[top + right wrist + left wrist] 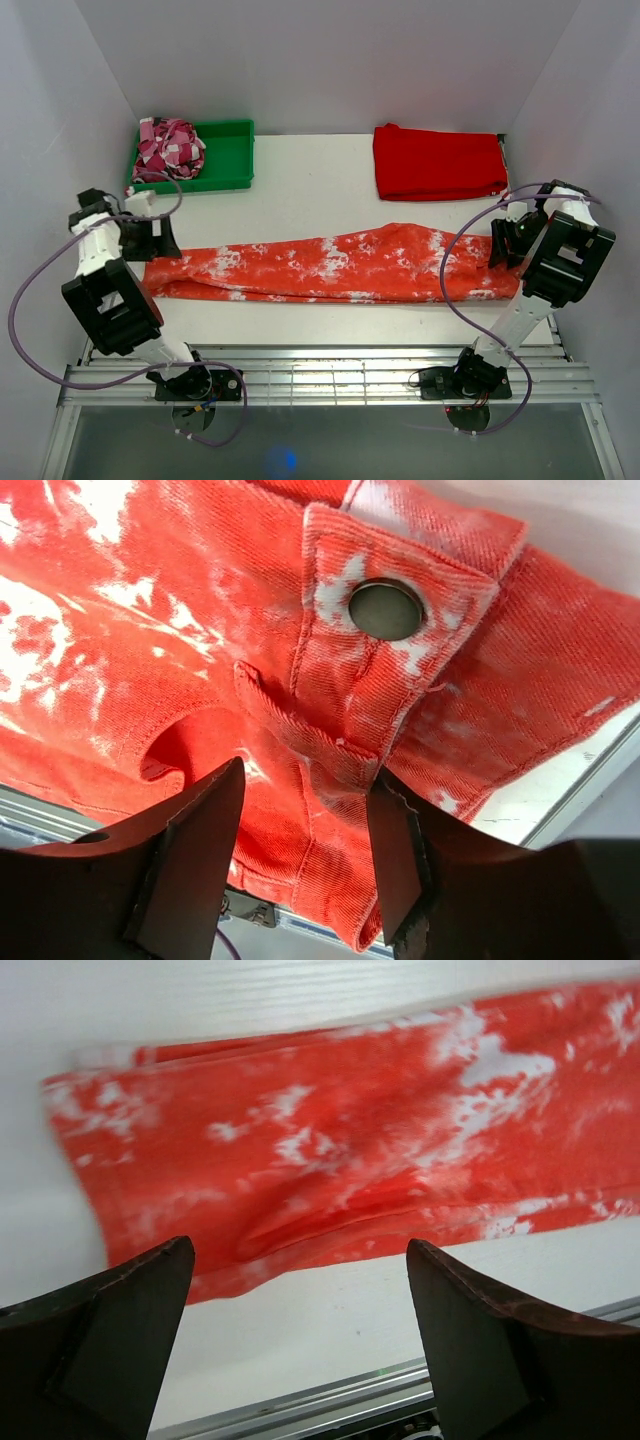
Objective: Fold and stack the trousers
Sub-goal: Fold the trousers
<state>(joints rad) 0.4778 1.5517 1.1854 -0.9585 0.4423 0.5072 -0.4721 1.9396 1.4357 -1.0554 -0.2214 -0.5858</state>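
The orange-red, white-speckled trousers (pixel 340 262) lie stretched left to right across the white table, legs together. My left gripper (pixel 150 240) is open and empty over the leg end; in the left wrist view (pixel 298 1250) the cloth (pixel 330 1140) lies just beyond its fingers. My right gripper (pixel 505 245) is at the waist end. In the right wrist view (pixel 308 772) its jaws stand partly open astride the waistband (pixel 200 630), near the metal button (pixel 386 609); the right finger touches a fold.
A green tray (pixel 228 150) at the back left holds a pink patterned cloth (pixel 168 145). A plain red folded cloth (pixel 438 162) lies at the back right. Metal rails (pixel 320 370) run along the near edge. White walls enclose three sides.
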